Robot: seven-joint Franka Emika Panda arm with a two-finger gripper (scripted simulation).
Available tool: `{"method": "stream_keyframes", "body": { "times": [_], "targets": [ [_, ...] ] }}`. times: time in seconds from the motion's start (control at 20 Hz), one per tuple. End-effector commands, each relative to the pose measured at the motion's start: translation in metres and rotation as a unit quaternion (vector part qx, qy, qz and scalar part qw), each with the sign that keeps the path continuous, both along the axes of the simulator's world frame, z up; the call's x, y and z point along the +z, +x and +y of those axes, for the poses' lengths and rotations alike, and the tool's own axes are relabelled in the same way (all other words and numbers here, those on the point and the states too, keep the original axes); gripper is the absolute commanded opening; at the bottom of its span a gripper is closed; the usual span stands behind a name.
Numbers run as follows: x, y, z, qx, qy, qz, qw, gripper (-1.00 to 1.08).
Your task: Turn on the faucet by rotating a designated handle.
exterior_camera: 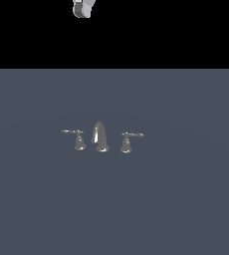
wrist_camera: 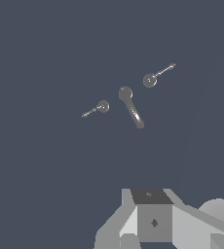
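Observation:
The faucet is a small chrome three-piece set in the middle of the grey floor. Its arched spout (exterior_camera: 100, 136) stands between two lever handles. The handle (exterior_camera: 77, 138) is on the exterior view's left, its thin lever pointing left. The twin handle (exterior_camera: 128, 141) has its lever pointing right. Only a piece of my gripper (exterior_camera: 83, 8) shows at the top edge, high above and far from the faucet. The wrist view shows the spout (wrist_camera: 132, 108) from above, with one handle (wrist_camera: 102, 106) and another (wrist_camera: 150, 80); I cannot tell which is which. The gripper body (wrist_camera: 153, 221) shows, its fingers unclear.
The faucet stands on a flat blue-grey floor (exterior_camera: 186, 199) that fills the lower part of the exterior view. Behind it is black background. Nothing else stands near the faucet.

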State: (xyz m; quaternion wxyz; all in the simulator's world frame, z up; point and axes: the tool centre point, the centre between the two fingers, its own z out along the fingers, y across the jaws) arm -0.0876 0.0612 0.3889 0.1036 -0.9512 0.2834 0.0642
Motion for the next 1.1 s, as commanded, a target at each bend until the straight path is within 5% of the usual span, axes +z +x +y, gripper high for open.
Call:
{"method": "stream_keyframes", "body": {
  "times": [0.0, 0.5, 1.05],
  "targets": [
    [-0.017, 0.015, 0.010, -0.035, 0.003, 0.013, 0.9993, -1.00],
    [-0.095, 0.067, 0.046, -0.177, -0.009, 0.057, 0.9824, -1.00],
    [-0.189, 0.108, 0.077, -0.331, -0.050, 0.078, 0.9390, -1.00]
  ]
}}
